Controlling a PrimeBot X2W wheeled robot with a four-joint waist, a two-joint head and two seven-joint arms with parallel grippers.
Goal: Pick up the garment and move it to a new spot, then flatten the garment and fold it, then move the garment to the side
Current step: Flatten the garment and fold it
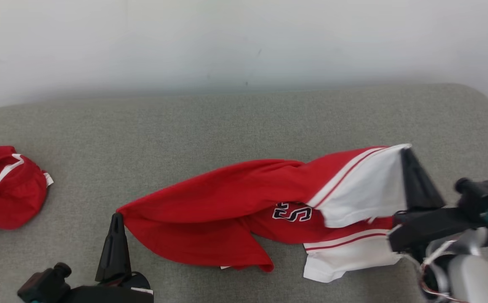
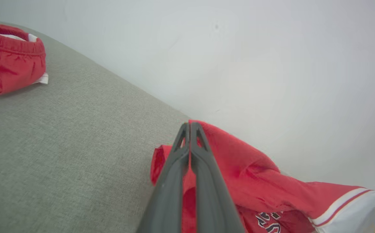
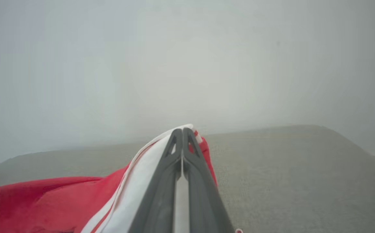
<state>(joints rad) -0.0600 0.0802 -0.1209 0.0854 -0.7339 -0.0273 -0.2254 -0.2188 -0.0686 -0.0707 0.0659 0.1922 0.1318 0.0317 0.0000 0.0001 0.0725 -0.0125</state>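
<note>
While the jersey (image 1: 227,198) is strung out between the left gripper (image 1: 116,219) and the right gripper (image 1: 408,156), it's nowhere near flat. It runs twisted across the near middle of the grey cushion (image 1: 227,122), red end to the left and white striped end to the right, with the near part sagging onto the cushion.

The left gripper is pinched closed on the red corner, and its wrist view shows cloth wedged between the fingers. The right gripper is clamped on the white edge, which looks lifted a bit off the cushion.

This reads as the tail of the move step or the very start of flattening, and no folding has begun. The next move probably calls for drawing the two ends apart and undoing the twist so the cloth spreads. After that it gets laid down without bunching.

A second red garment (image 1: 8,185) sits off at the left edge, well apart, so the left arm has room.
</note>
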